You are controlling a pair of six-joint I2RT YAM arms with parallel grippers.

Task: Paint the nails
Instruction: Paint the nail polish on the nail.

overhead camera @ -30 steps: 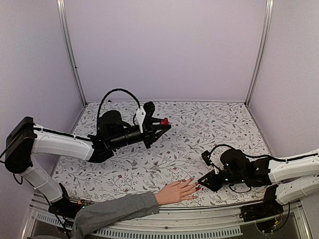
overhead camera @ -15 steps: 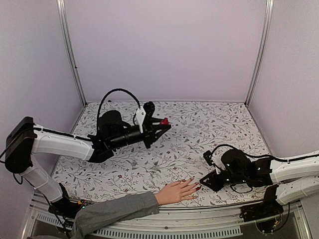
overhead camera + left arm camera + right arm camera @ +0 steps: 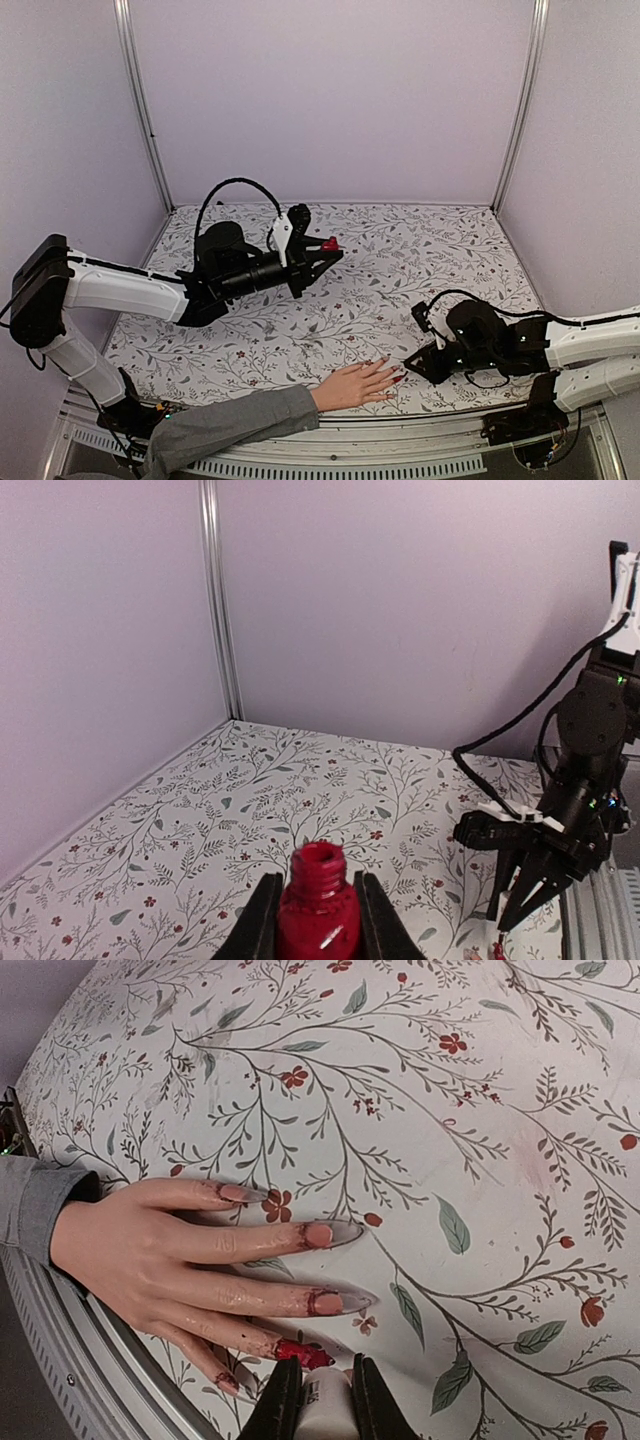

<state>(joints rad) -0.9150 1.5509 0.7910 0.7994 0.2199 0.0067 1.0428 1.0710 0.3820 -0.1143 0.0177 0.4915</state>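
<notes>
**Right gripper at the red nail, left gripper holding the bottle aloft**

At the near edge of the table a grey sleeve comes in from the left. It ends in a pale hand lying palm down on the flowered cloth, fingers spread and pointing right. The nails are long pointed ovals. In the right wrist view one nail, on the second finger from the table edge, is glossy red, with red smeared onto the skin beside it. The two long middle nails are pale pink with a dark red mark at the base. The nail on the far finger is pale as well, and the one nearest the edge looks reddish (too small to be sure).

Just right of the fingertips, the right gripper lies low over the cloth. Its jaws are pinched narrowly on a white cap, which sits just beside the red nail. The brush itself is hidden, so I cannot tell whether it touches.

Farther back and to the left, well apart from the hand, the left gripper hangs above the table. It is clamped on a small red bottle, which stands upright with its threaded neck uncapped.

Beyond it are plain lilac walls with a metal post in the corner.
</notes>
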